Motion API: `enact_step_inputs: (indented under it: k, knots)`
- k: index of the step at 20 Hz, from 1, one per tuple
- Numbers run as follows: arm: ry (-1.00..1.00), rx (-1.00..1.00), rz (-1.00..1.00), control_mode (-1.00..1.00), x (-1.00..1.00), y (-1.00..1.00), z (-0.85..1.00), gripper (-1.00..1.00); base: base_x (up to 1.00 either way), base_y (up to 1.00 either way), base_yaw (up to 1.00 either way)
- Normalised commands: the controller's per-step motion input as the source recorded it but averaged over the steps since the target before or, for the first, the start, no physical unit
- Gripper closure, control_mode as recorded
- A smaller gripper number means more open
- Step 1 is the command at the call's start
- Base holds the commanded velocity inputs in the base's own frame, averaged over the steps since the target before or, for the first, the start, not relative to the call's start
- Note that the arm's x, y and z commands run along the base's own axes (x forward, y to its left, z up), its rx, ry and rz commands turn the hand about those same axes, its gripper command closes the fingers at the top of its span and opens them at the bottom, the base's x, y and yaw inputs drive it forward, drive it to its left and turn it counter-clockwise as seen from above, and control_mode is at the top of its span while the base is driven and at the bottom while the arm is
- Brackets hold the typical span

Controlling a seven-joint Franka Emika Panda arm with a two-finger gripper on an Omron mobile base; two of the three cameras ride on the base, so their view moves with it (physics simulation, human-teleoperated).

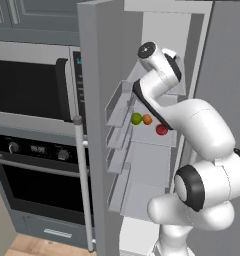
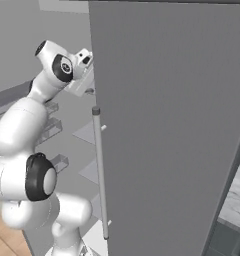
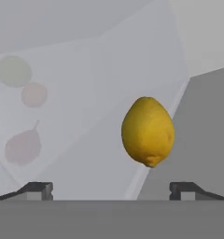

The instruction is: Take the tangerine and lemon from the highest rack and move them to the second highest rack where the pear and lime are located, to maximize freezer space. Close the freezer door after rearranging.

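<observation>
Facing lemon ahead of open claw

Standing wide open, the freezer door, leaving the shelves reachable from the front. Sitting alone on the top rack ahead of the spread fingertips, the lemon, with bare shelf around it. Crowding the rack below: lime, tangerine, pear, with door bins narrowing the left side.

Freezer stands right of the ovens, its door swung open between them. On one shelf: lime leftmost, tangerine touching it at 3 o'clock, pear at 4 o'clock. Lemon sits on the shelf above, ahead of the gripper.
</observation>
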Motion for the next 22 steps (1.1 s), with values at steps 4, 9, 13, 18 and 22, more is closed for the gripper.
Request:
enact_step_inputs:
  k: [4,9,13,18,22]
  knots:
    - [-0.02,0.0,0.0,-1.0,0.41,-0.24,0.0,-1.0,0.0,0.0,0.0]
    - [0.0,0.0,0.0,-1.0,0.42,-0.23,0.0,-1.0,0.0,0.0,0.0]
    - [0.01,0.0,0.0,-1.0,0.33,-0.25,-0.09,-1.0,0.0,0.0,0.0]
    - [0.08,0.0,0.0,-1.0,0.18,-0.19,-0.29,-1.0,0.0,0.0,0.0]
    - [0.04,0.02,0.01,-1.0,0.08,-0.15,-0.28,-1.0,0.0,0.0,0.0]
